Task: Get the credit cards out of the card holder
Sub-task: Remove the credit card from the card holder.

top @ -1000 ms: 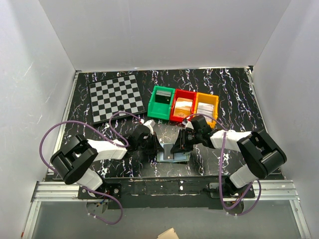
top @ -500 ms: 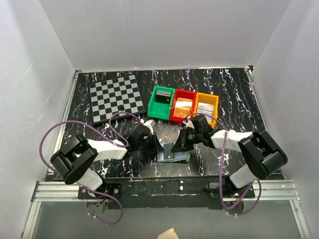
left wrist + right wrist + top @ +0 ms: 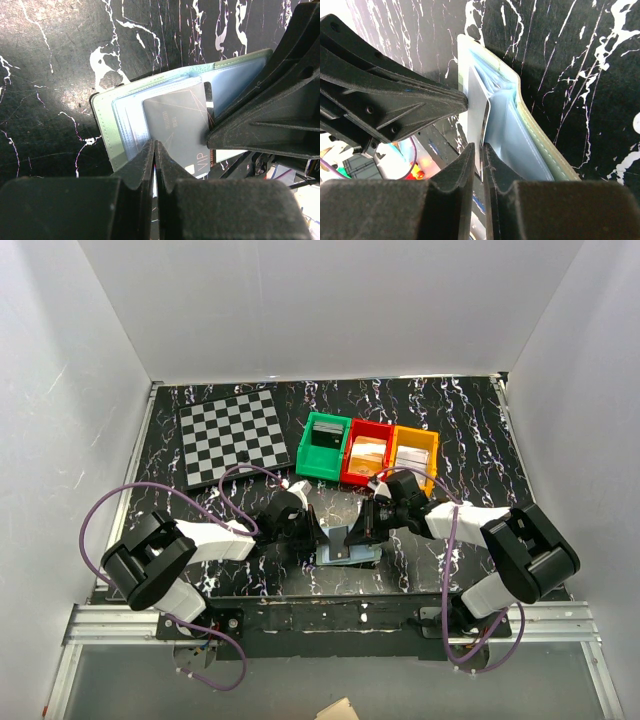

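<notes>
Gripping with right gripper (image 3: 479, 150): jaws narrowed in the last second, now pinched on the thin edge of one grey credit card (image 3: 476, 95). Still partly in the pocket of the card holder (image 3: 538, 145), lying open on the table (image 3: 460, 430) between both arms. Left gripper (image 3: 155, 150) closed, tips pinched on the holder's edge, seemingly steadying it. Beyond, three coloured bins (image 3: 368, 455), unchanged. Grasp probably made; pulling out not yet done.

White walls (image 3: 330, 300) on three sides. Black white-veined marble surface (image 3: 470, 420), evenly lit. Metal rail (image 3: 560, 618) along near edge, grey floor (image 3: 450, 690) below.
</notes>
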Robot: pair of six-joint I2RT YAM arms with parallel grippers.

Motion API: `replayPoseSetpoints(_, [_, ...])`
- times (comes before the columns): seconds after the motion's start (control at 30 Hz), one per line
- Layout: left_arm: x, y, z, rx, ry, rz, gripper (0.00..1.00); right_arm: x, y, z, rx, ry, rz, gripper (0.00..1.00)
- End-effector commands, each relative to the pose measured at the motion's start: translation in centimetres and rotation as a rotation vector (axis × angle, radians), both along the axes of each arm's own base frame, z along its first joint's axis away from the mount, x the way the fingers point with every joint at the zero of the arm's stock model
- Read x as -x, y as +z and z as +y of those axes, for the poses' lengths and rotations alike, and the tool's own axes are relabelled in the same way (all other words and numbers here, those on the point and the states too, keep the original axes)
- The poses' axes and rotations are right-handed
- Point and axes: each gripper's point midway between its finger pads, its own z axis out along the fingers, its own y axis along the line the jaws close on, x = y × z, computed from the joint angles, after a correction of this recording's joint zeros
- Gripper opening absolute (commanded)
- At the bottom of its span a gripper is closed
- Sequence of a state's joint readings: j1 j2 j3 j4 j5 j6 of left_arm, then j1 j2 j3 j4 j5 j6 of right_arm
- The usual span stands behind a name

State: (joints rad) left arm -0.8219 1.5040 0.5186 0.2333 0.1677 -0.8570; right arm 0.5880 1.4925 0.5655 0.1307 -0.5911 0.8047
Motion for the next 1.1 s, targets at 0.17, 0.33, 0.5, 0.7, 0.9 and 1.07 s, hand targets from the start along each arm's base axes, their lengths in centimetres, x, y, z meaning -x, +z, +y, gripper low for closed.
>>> replayPoseSetpoints(0.17, [2.7, -4.8, 3.6, -0.186, 0.007, 0.105, 0.00, 0.0, 1.5, 0.3, -0.058, 0.024, -0.040, 0.20])
replayPoseSetpoints(0.33, [2.8, -5.0, 3.7, -0.189, 0.010, 0.112, 0.00, -0.1, 1.4, 0.1, -0.057, 0.019, -0.039, 0.17])
replayPoseSetpoints(0.5, [2.8, -5.1, 3.8, -0.189, 0.012, 0.112, 0.00, -0.1, 1.4, -0.1, -0.056, 0.012, -0.039, 0.11])
replayPoseSetpoints(0.7, [2.9, -5.2, 3.8, -0.194, 0.011, 0.114, 0.00, -0.1, 1.4, -0.3, -0.057, 0.008, -0.036, 0.08])
replayPoseSetpoints(0.9, [2.9, -5.3, 4.0, -0.198, 0.020, 0.114, 0.00, -0.2, 1.4, -0.5, -0.058, 0.003, -0.039, 0.05])
replayPoseSetpoints(1.07, [2.9, -5.4, 4.2, -0.202, 0.024, 0.118, 0.00, -0.2, 1.4, -0.6, -0.058, 0.000, -0.039, 0.08])
